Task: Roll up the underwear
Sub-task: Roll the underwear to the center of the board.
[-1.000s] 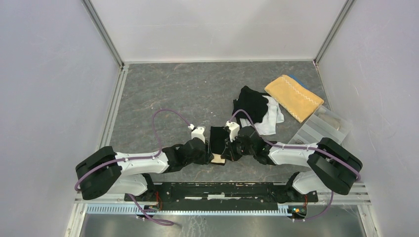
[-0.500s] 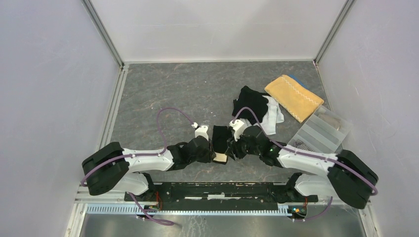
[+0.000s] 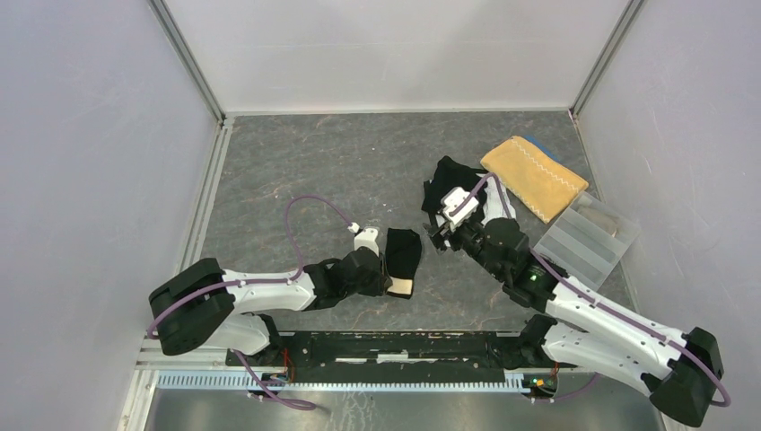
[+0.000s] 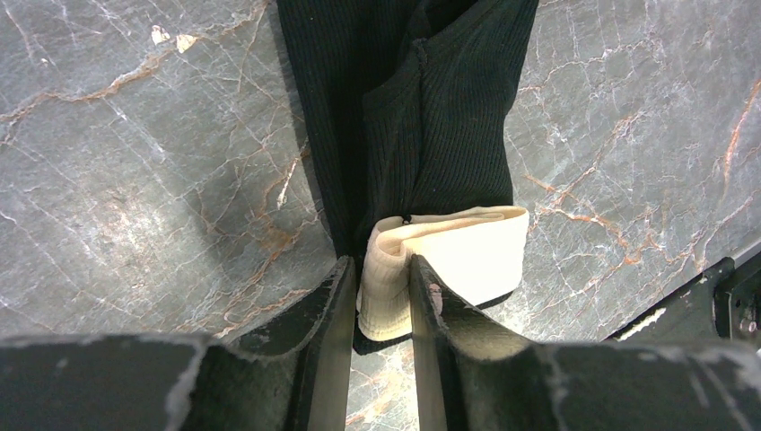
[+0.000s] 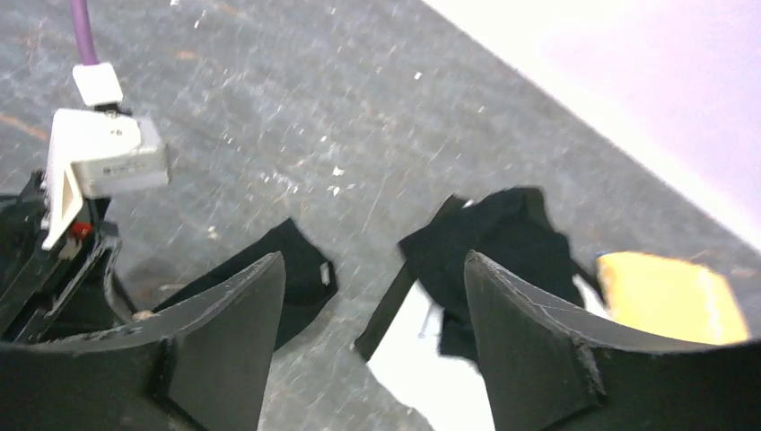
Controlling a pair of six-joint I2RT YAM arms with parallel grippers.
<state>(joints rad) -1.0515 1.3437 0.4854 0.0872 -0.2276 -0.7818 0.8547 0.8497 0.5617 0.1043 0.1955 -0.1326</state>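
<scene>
A black ribbed underwear point(image 3: 403, 250) with a beige waistband point(image 4: 467, 251) lies folded in a narrow strip on the grey table. My left gripper point(image 3: 392, 282) is closing on the near end of it, its jaws around the folded beige band point(image 4: 381, 287). My right gripper point(image 3: 441, 232) hangs open and empty above the table, between that strip and a pile of more underwear, black point(image 3: 453, 184) and white point(image 3: 496, 214). In the right wrist view the strip's far end point(image 5: 292, 265) shows by the left finger, and the pile point(image 5: 502, 238) lies ahead.
A mustard-yellow towel point(image 3: 534, 175) lies at the back right, next to the pile. A clear plastic tray point(image 3: 588, 238) with dividers stands by the right wall. White walls close in the table on three sides.
My right gripper has let go of the black strip, opened wide, and swung up and to the right toward the pile. The left gripper has stayed at the waistband end and is closing.
</scene>
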